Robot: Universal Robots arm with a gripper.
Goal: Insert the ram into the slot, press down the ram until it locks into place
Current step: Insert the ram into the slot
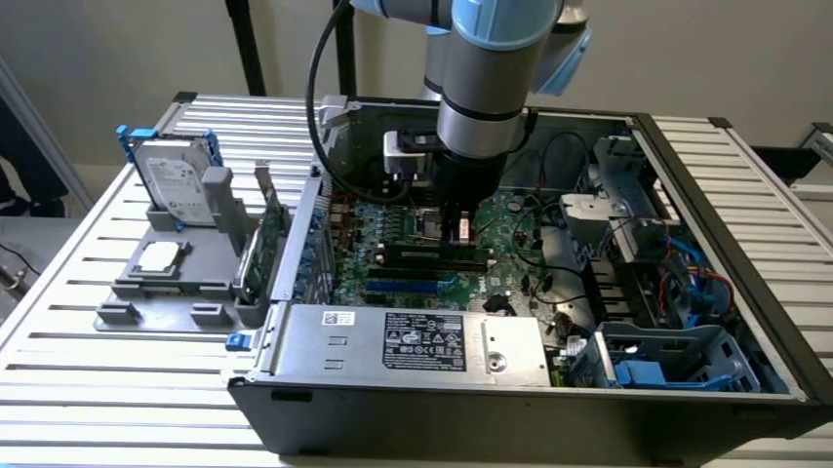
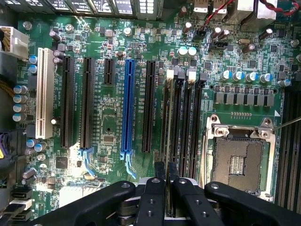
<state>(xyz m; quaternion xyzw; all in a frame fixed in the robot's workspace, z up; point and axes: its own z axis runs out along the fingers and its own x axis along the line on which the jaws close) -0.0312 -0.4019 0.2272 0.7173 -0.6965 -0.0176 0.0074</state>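
Observation:
The ram [image 2: 167, 117] stands on edge, a thin green strip seen from above, lined up along the slot [image 2: 164, 94] that is the outermost of several parallel black memory slots with pale latches. My gripper [image 2: 166, 181] is shut on the ram's near end, with its black fingers [image 2: 153, 197] pinching it from both sides. In the exterior view the gripper [image 1: 458, 234] reaches down into the open case, and the ram [image 1: 423, 255] lies low along the slots on the motherboard [image 1: 390, 219]. I cannot tell whether the ram is fully seated or the latches are closed.
The square metal CPU socket [image 2: 237, 162] lies beside the memory slots. A blue slot [image 2: 127, 108] and a white slot [image 2: 43, 94] run parallel on the other side. The power supply [image 1: 416, 341], cables [image 1: 560, 283] and drive cage [image 1: 677, 361] crowd the case. A hard drive [image 1: 176, 180] stands outside.

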